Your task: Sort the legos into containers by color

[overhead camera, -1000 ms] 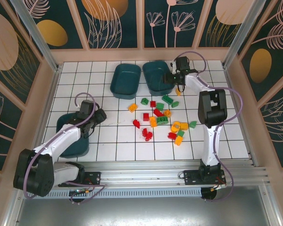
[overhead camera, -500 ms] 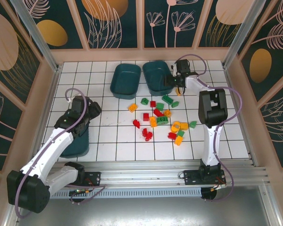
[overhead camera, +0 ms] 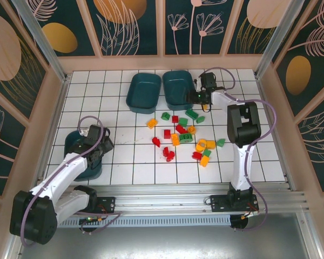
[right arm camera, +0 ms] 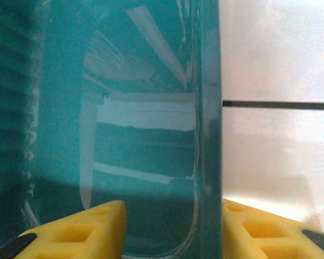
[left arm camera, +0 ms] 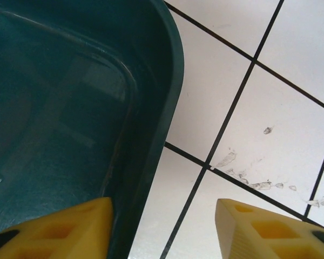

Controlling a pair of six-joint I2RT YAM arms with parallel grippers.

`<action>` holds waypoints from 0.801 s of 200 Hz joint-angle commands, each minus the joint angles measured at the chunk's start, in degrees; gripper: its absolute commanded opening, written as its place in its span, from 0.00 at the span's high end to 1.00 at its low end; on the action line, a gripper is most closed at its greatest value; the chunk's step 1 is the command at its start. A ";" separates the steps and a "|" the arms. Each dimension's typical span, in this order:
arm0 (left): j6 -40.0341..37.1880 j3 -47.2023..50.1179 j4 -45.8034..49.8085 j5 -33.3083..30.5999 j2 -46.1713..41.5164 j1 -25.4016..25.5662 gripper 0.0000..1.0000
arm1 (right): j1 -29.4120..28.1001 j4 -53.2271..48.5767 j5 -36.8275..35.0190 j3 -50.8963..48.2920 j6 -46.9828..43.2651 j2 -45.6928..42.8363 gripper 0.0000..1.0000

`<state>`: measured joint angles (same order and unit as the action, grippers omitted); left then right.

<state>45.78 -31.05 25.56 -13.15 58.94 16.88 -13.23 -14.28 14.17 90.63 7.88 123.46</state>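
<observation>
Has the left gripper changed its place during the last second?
Yes. In the top view the left gripper moved leftward and slightly downward. Before, it was beyond the right rim of the near-left bin; now it straddles that rim, open.

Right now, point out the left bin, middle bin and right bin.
left bin [left arm camera: 54,135], left wrist view, bare inside floor.
middle bin [overhead camera: 144,93], top view, bare inside floor.
right bin [overhead camera: 178,89], top view, bare inside floor.
</observation>
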 commanded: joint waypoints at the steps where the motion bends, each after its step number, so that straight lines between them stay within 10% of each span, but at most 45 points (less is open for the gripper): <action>1: 0.71 1.70 -2.87 -1.12 0.65 0.11 0.55 | -0.39 3.62 3.21 -1.62 2.46 -5.04 0.57; 78: -4.70 -2.69 -11.15 -1.47 9.28 0.10 1.00 | -0.64 5.71 6.27 -3.61 5.69 -6.54 0.63; 160: -19.37 -32.95 -14.25 -9.48 36.08 -0.10 1.00 | -0.35 5.30 2.43 -5.14 4.60 -8.66 0.67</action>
<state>33.78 -55.22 14.11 -17.98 88.77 16.86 -13.39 -9.61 18.26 86.94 12.78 119.04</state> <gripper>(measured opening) 0.070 0.331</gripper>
